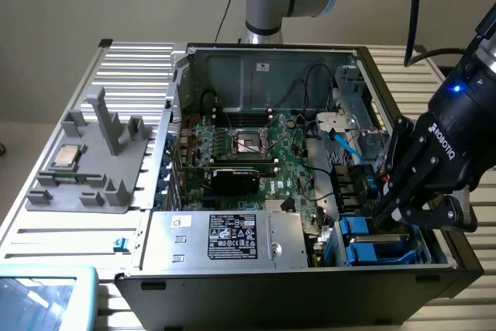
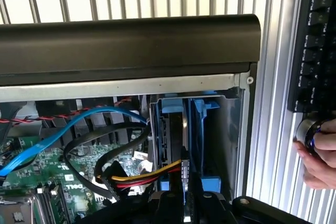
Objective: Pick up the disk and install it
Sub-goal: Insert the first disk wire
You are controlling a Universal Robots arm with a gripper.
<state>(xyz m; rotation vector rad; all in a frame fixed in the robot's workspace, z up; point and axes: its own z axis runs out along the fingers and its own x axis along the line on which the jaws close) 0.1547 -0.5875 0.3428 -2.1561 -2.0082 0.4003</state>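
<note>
Pinching the disk (image 2: 185,135) in the bay (image 2: 231,124).
Gripper (image 1: 380,218) nearly closed on its thin edge, disk standing edge-on between the jaws, inside the case (image 1: 310,292).

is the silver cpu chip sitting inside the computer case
No, the cpu chip rests on the grey fixture outside the case, at the exterior view's left.
</note>
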